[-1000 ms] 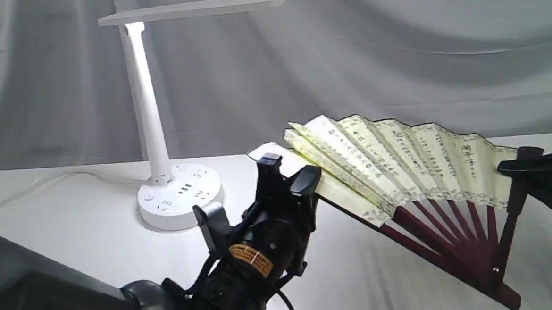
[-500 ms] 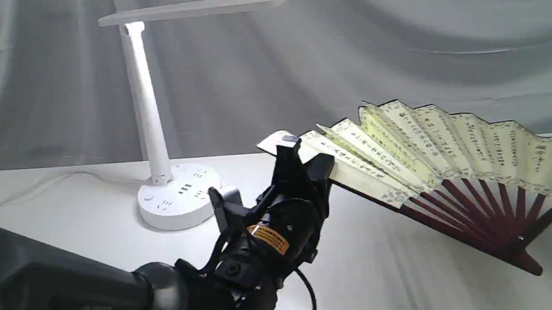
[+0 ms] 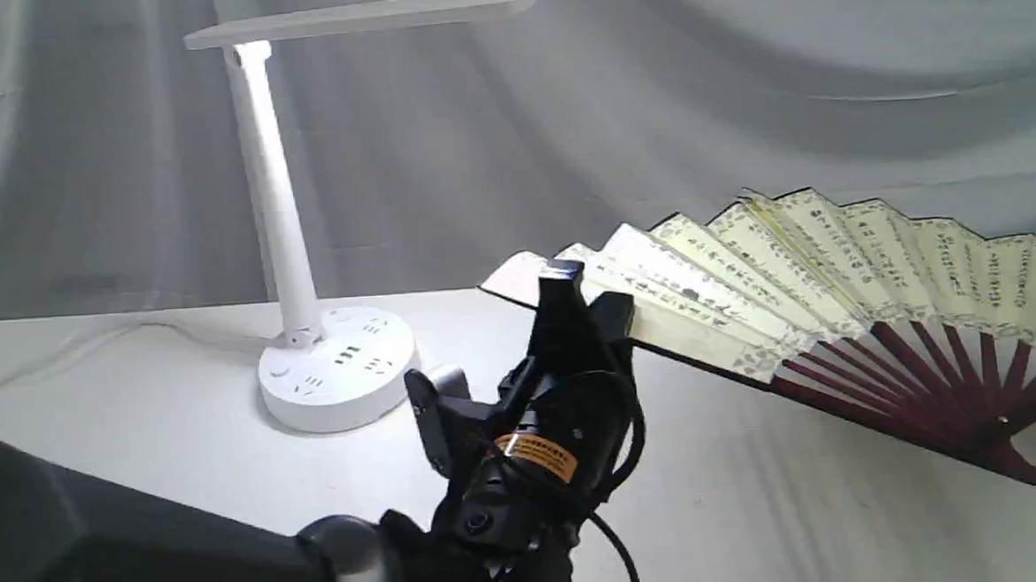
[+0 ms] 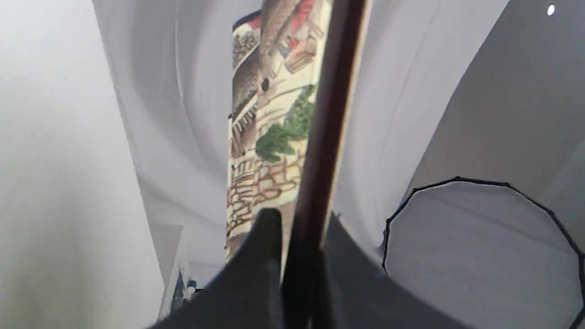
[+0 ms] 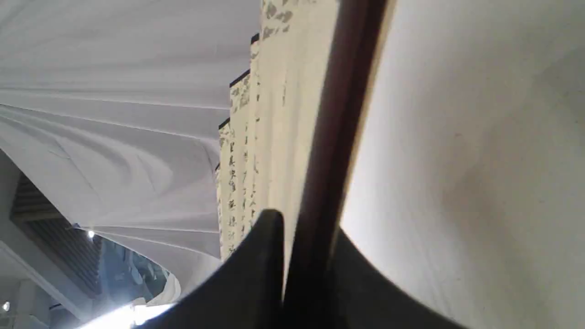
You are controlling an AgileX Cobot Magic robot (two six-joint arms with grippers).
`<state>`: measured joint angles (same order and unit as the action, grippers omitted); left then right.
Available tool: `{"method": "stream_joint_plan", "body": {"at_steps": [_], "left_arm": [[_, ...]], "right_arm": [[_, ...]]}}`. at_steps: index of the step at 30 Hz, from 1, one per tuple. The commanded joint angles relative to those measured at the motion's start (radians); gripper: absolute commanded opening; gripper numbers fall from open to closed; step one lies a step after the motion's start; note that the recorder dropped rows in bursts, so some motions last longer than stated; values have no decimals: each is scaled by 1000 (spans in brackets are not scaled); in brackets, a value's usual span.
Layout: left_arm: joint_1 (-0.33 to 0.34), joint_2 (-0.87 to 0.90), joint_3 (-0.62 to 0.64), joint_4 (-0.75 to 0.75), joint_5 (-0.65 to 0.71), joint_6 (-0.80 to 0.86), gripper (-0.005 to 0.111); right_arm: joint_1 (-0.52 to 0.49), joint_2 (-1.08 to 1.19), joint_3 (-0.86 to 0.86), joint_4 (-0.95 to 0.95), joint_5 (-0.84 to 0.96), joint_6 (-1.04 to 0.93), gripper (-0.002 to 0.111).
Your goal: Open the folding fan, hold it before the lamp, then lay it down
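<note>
1. Spanning the right half of the exterior view, the folding fan (image 3: 801, 276) is spread over the white table (image 3: 179, 415), calligraphy side toward the viewer and pivot low at the far right.
2. The left gripper (image 3: 585, 310) pinches the fan's guard on the lamp side, near the outer end of the leaf. Its two dark fingers press on either side of the maroon strip.
3. The right gripper (image 5: 304, 219), outside the exterior view, clamps the opposite guard between its fingers in the same manner.
4. The lamp (image 3: 290, 250) stands on the table beside the fan, apart from it.
</note>
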<state>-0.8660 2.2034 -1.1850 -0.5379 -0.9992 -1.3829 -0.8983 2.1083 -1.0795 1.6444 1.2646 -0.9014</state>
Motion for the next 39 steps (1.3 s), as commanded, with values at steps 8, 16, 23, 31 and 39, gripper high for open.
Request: {"method": "stream_joint_plan", "body": {"at_steps": [8,16,23,31,39], "left_arm": [[-23,-16,-30,-184,-222,64,0],[-23,-16,-30,-190,-222,93,0],[-31,-16,-30,-250,-222,211,0],[-53,-16,-30,-364,-222,236,0],[-57,-16,-30,-372,-222,236,0]], "right_arm": [[-11,-9,2,-12,-43,-69,0],[-60,-9,2,-8,-43,-69,0],[-93,-9,2,-17,-43,-69,0],[-93,-9,2,-19,-43,-69,0],[-93,-9,2,-22,-43,-72,0]]}}
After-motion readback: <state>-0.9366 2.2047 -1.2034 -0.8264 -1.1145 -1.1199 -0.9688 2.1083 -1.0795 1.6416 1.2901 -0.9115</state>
